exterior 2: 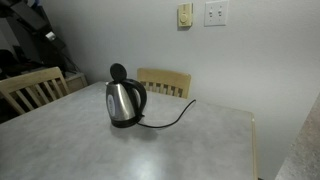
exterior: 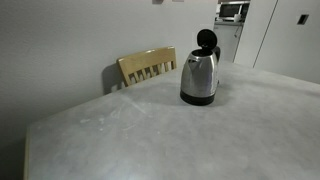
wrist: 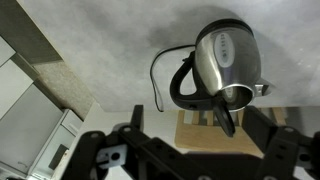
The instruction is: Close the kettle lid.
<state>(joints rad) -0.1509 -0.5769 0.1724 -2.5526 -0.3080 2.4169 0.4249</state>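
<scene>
The shiny steel kettle stands on the grey table, also in the exterior view and in the wrist view. Its round black lid is hinged open and stands up above the mouth; it also shows in the exterior view and in the wrist view. My gripper shows in the wrist view and in the second exterior view. Its two black fingers are spread wide, open and empty, some way above the kettle. The arm does not show in the first exterior view.
The kettle's black cord trails across the table towards a wooden chair at the far edge. Another chair stands at the side. A white wall is behind, with light switches.
</scene>
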